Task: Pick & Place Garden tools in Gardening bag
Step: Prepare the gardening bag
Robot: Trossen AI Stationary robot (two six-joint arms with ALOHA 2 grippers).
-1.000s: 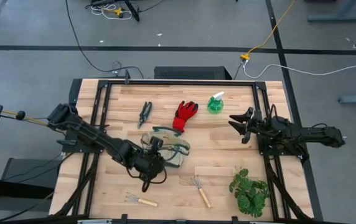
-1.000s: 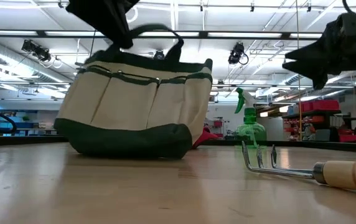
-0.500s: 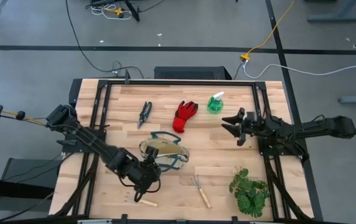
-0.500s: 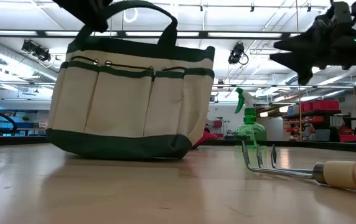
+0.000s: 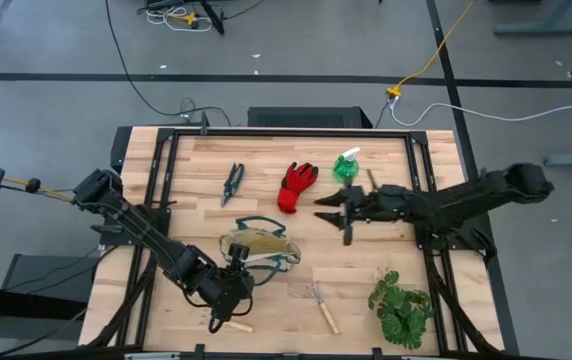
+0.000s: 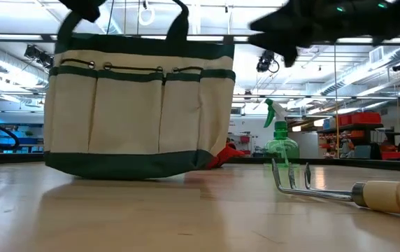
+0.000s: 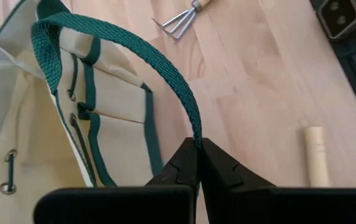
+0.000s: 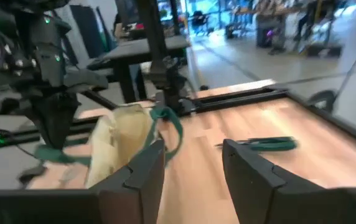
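The cream gardening bag point(image 5: 262, 247) with dark green trim stands upright on its base point(image 6: 133, 165) at the table's middle. My left gripper point(image 5: 237, 266) is shut on its near handle. My right gripper point(image 5: 328, 214) is open and empty, above the table between the red glove point(image 5: 297, 184) and the green spray bottle point(image 5: 346, 165). The grey shears point(image 5: 232, 182) lie at the far left. One rake point(image 5: 321, 305) lies near the front edge. Another rake point(image 5: 232, 323) is partly hidden under my left arm. My left gripper pinches the bag's green webbing handle point(image 7: 196, 134) between its two fingertips, on one end of the strap's arch. The strap arches away from the fingers to the bag's rim point(image 7: 43, 32). The bag stands upright with its base on the table.
A leafy green plant point(image 5: 401, 308) sits at the near right corner. The rake's wooden handle point(image 6: 389, 195) lies close to the low camera. Bare wood lies between the bag and the plant.
My left gripper has gone toward the near edge and a little left with the handle. The bag has come up from tilted to upright and slid slightly left. My right gripper has reached toward the table's left, from the right edge to beside the glove.
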